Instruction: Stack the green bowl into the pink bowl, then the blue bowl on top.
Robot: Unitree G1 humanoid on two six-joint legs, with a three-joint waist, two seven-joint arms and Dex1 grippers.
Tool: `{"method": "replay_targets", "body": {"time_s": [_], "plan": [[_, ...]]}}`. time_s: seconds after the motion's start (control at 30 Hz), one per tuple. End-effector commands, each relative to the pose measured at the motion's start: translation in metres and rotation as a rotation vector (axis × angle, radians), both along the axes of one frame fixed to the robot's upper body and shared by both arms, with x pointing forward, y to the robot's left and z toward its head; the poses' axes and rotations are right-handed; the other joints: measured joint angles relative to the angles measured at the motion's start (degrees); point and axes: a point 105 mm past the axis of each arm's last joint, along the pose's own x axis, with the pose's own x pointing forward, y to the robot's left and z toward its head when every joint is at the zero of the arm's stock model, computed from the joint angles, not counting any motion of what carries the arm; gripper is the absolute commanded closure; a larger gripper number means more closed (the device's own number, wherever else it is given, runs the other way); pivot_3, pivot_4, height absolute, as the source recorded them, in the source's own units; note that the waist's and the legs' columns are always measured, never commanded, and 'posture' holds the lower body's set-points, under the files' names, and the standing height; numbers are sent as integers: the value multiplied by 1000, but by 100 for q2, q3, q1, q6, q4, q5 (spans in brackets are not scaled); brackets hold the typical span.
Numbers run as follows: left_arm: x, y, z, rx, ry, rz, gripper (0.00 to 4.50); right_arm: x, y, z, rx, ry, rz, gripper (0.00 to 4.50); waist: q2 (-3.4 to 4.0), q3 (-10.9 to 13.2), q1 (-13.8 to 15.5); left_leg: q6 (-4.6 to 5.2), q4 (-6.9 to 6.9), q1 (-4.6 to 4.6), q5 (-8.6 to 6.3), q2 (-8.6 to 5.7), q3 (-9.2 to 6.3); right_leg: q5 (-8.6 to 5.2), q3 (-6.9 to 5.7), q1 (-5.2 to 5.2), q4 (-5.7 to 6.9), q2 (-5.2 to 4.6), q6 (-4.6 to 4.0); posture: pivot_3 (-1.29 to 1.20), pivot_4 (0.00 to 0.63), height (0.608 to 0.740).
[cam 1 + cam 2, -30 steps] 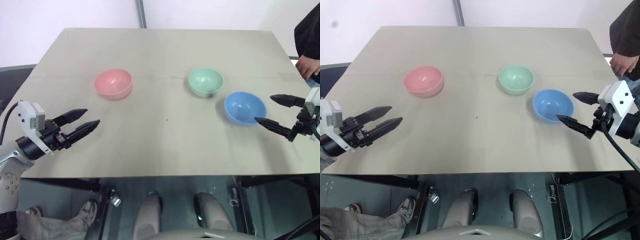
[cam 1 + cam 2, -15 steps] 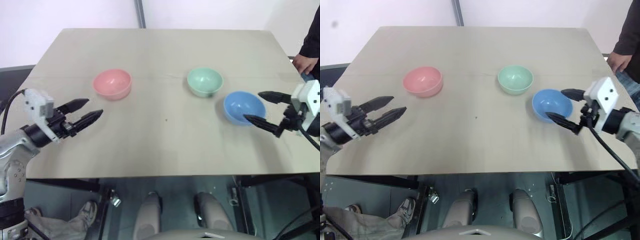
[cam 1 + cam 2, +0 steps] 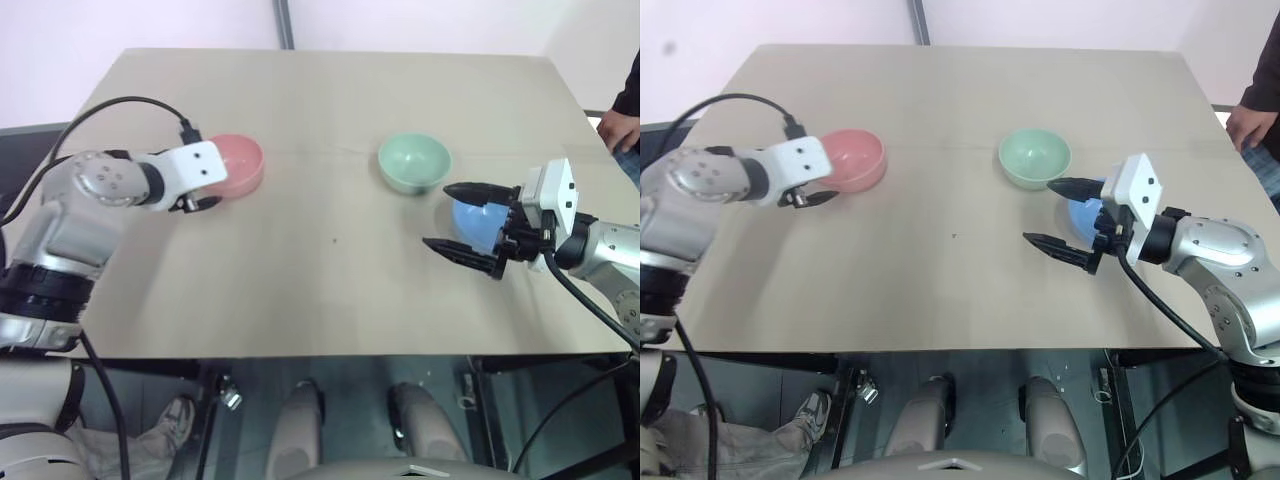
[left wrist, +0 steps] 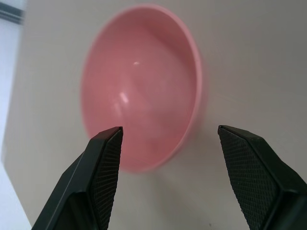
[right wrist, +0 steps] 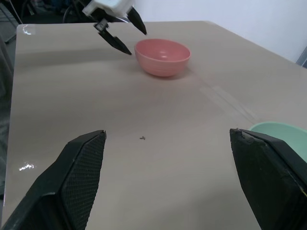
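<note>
Nothing is stacked yet: the pink bowl (image 3: 236, 163), green bowl (image 3: 413, 163) and blue bowl (image 3: 478, 224) sit apart on the table (image 3: 330, 290), nearer its far edge. The left gripper (image 4: 168, 158), fingers spread and empty, faces the pink bowl; the right gripper (image 3: 1060, 213), spread wide and empty, hovers at the blue bowl.

Robot test room: bare table (image 3: 330, 300), plain white wall (image 3: 150, 25).

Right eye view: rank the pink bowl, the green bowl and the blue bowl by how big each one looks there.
1. green bowl: whole bowl in sight.
2. pink bowl: looks about as big, though the left gripper's housing covers one edge, so I won't rank these two firmly.
3. blue bowl: smallest showing, mostly hidden behind the right gripper.
</note>
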Motion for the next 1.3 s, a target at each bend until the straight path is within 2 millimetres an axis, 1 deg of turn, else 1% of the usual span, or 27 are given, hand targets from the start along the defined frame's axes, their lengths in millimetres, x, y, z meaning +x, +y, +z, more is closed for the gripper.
{"method": "replay_targets", "body": {"time_s": [0.03,0.07,0.1,0.13,0.17,0.27,0.3,0.37,0.43,0.47,0.53,0.6,0.67,0.7,0.77,0.8,0.9,1.03,1.07,1.1,1.13,1.2,1.27,1.3], "plan": [[15,-4,1,87,-16,-26,1546,-5,-5,12,5,-70,-26,0,0,0,11,0,0,-2,0,0,-2,0,-2,-1,1,0,0,0,150,727],[18,-7,1,91,-15,-32,1823,-6,-6,12,3,-71,-33,0,0,0,11,0,0,-4,0,0,-7,0,-9,-1,2,0,0,0,150,727],[21,-8,1,95,-16,-37,2217,-7,-7,11,2,-72,-40,0,0,0,10,0,0,-5,0,0,-10,0,-11,-1,1,0,0,0,150,727],[22,-10,2,100,-17,-50,2812,-8,-9,11,1,-73,-48,0,0,0,8,0,1,-5,0,-1,-10,0,-11,-1,1,0,0,0,150,727],[24,-12,4,95,-16,-57,3015,-9,-10,11,0,-73,-57,0,0,0,7,0,1,-6,0,-1,-11,0,-11,-1,1,0,0,0,150,727],[25,-14,6,93,-8,-74,4334,-11,-12,10,-1,-76,-72,0,0,0,7,0,5,-5,0,-1,-11,0,-11,0,7,0,0,0,150,727],[24,-15,5,89,-1,-81,4481,-12,-12,10,0,-76,-74,0,0,0,7,0,7,-4,0,-1,-10,0,-10,0,9,-1,0,0,150,727],[19,-20,4,72,30,-121,4481,-13,-12,9,1,-77,-80,0,0,0,5,0,9,-2,0,-1,-10,0,-10,0,16,-1,0,0,150,727],[9,-34,5,30,49,-220,4481,-14,-12,8,-1,-79,-85,0,0,0,5,0,13,-1,1,-1,-11,0,-10,-1,27,0,0,0,150,727],[1,-41,4,-5,92,-263,4481,-15,-13,8,-2,-79,-86,0,0,0,7,0,15,-1,1,-1,-11,0,-10,-1,33,0,0,0,150,727],[-28,-65,6,-58,171,-431,4481,-16,-16,6,-15,-76,-97,0,0,0,4,0,21,-1,1,-1,-11,0,-10,-1,38,-1,0,0,150,727],[-52,-80,9,-73,229,-551,4481,-17,-20,5,-26,-73,-107,0,0,1,7,-1,24,-2,1,-1,-12,0,-9,0,41,-1,-1,0,150,727],[-68,-91,10,-64,269,-630,4481,-18,-25,4,-37,-69,-121,0,0,0,16,-1,31,0,1,0,-12,-1,-9,0,50,-1,-1,0,150,727],[-76,-96,7,-47,303,-671,4481,-19,-27,3,-41,-68,-126,0,0,0,20,-1,37,1,1,-1,-13,-1,-9,0,59,0,-1,0,150,727],[-82,-104,1,-15,325,-724,4481,-19,-28,3,-40,-67,-133,0,1,0,17,0,48,5,1,-1,-13,-2,-9,3,70,1,-1,0,150,727],[-82,-108,-2,0,323,-741,4481,-19,-28,2,-38,-67,-134,0,1,0,13,0,55,11,1,-2,-12,-2,-7,8,75,1,0,0,150,727],[-74,-118,-14,60,298,-773,4481,-19,-28,2,-34,-69,-137,0,2,-1,10,1,80,22,1,0,-12,-4,-5,21,81,7,3,0,150,727],[-69,-133,-25,54,283,-820,4481,-21,-26,1,-26,-70,-139,0,2,-1,12,1,93,11,1,0,-12,-1,-3,20,80,8,2,0,150,727],[-68,-136,-26,53,277,-833,3789,-22,-25,1,-21,-67,-140,0,2,-1,12,1,92,10,0,0,-12,-1,-3,20,79,8,2,0,150,727],[-67,-138,-28,58,273,-846,3625,-22,-25,1,-17,-63,-143,0,1,-1,12,2,92,9,0,-1,-12,-1,-2,20,79,7,2,0,150,727],[-67,-140,-29,55,270,-856,3046,-22,-24,0,-15,-61,-145,0,2,-1,13,2,90,4,0,0,-13,-1,-3,15,79,7,2,0,150,727],[-66,-141,-28,38,266,-858,2544,-22,-23,0,-8,-61,-146,0,1,-1,11,1,88,4,0,-1,-13,-1,-3,15,79,7,2,0,150,727],[-67,-143,-24,13,249,-863,2134,-21,-22,1,-2,-60,-147,0,2,-1,9,2,88,5,0,-1,-13,-1,-3,15,79,7,2,0,150,727],[-68,-143,-19,-2,230,-868,1717,-20,-21,0,-1,-59,-146,0,1,-1,9,2,88,5,0,-1,-13,-1,-3,15,79,7,2,0,150,727]]}}
